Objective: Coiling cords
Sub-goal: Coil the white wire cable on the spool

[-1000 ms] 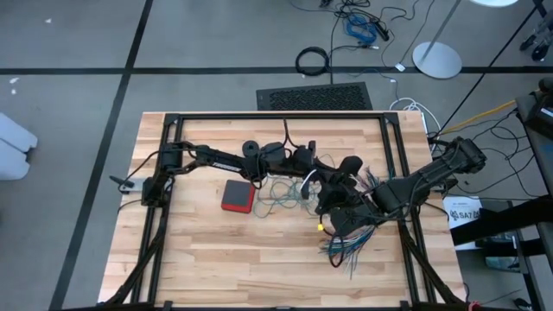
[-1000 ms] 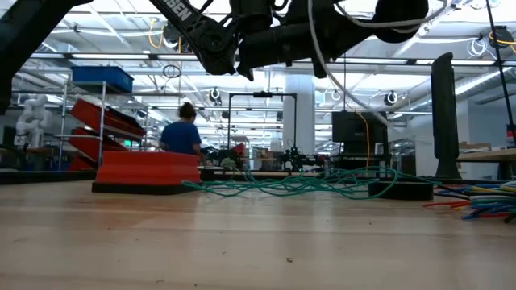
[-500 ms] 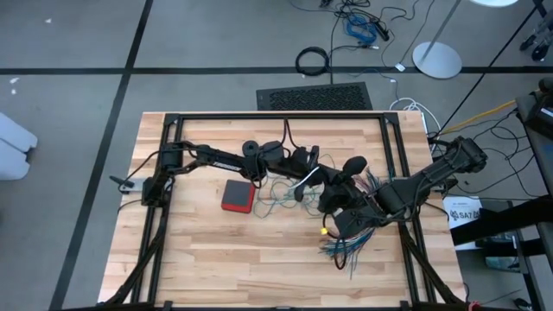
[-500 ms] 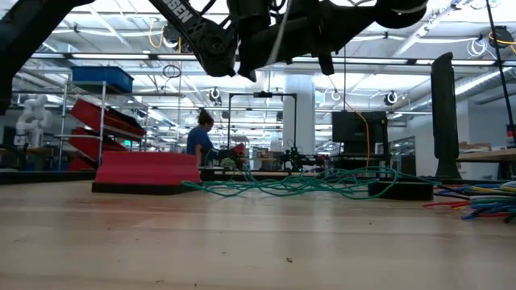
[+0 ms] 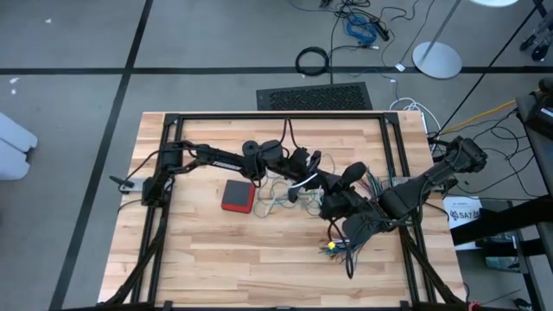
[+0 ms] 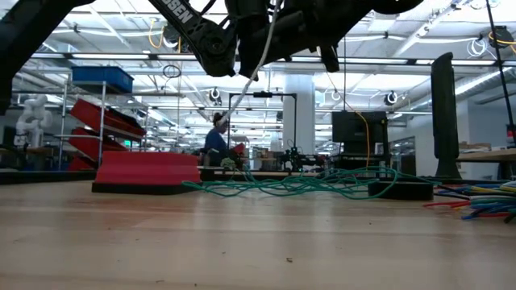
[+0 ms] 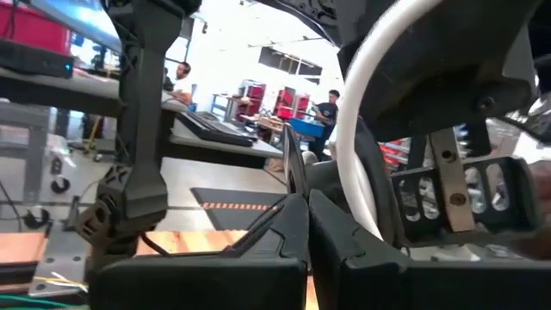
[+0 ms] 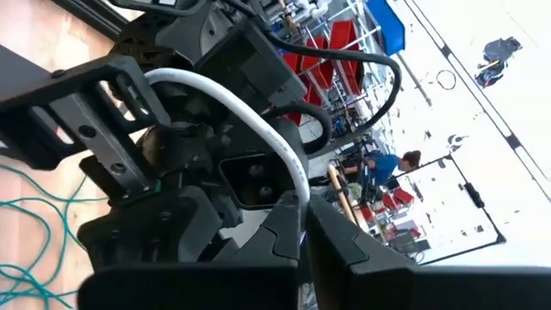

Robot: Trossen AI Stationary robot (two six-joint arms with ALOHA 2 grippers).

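**Spotter:** Both pincers are raised mid-table, nose to nose. Your left gripper (image 5: 309, 173) has its fingers pressed together, and so does your right gripper (image 5: 326, 183).

**Operator:** Where's the white cord?

**Spotter:** From overhead you only catch a short white arc (image 5: 300, 182) between the two pincers. The right wrist camera shows more: the white cord (image 8: 250, 120) curves straight into the seam of those fingers, so the right pincer is clamped on it. The left wrist camera shows it (image 7: 353, 164) looping just beyond the left fingertips; whether they pinch it, you can't tell.

**Operator:** And the teal one?

**Spotter:** The teal-green cord (image 6: 306, 184) lies loose on the table (image 5: 207, 259) below both pincers, beside a red box (image 5: 238, 196). The table-level camera shows it flat and a person (image 6: 215, 138) far behind.
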